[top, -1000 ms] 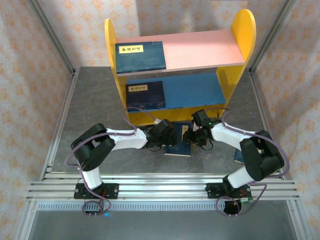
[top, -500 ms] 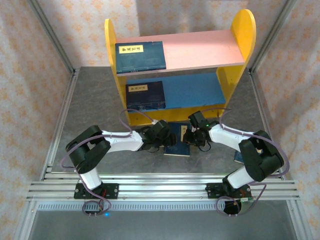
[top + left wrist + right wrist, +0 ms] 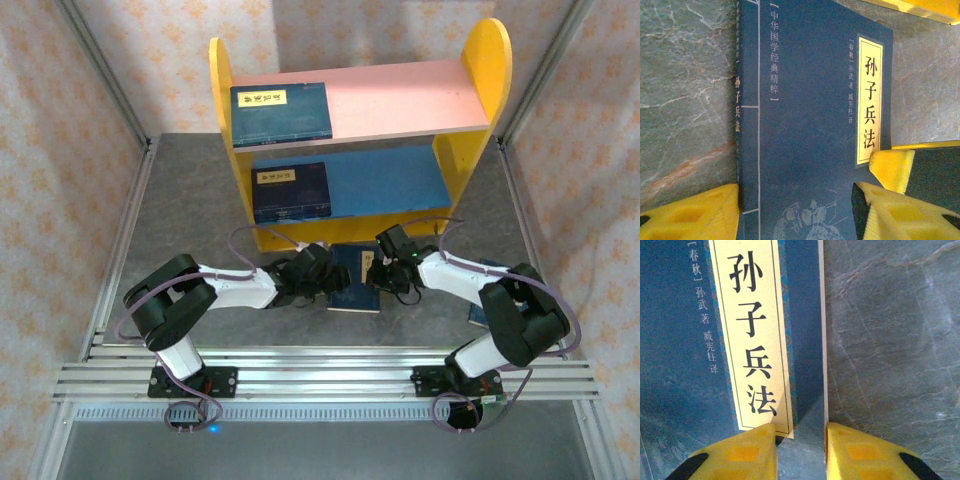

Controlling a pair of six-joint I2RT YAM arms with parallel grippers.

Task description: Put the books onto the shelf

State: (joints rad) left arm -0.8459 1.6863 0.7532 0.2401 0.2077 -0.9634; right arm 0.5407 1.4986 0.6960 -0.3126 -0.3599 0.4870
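So two down, at least two to go by my count. Step in hand looks like picking up the book lying flat on the counter, lower centre of the overhead view, right between the two arms.

Left gripper is at the book's left side. In its wrist view the yellow fingers stand wide apart, one just beside the spine and the other over the cover. I'd call it released, nothing clamped. Right gripper is at the book's right side, with its fingers only a narrow gap apart and straddling the book's right edge, one over the cover and one over bare counter. The book is flat, so I don't see a real grasp there either.

My guess for the next move: an edge has to come off the counter so a gripper can pinch this thin book, then it goes up and back to the shelf. A slip is the risk.

Another navy book peeks out behind the right arm, lower right.

Readable stuff: the yellow label says 孙子兵法, with small print beside it that looks like [春秋] 孙武 著. The cover also reads 中华国学经典精粹, and the title repeats on the spine.

Further back, the shelf holds one book on the blue lower board and one on the pink upper board, both at the left with free board to their right.
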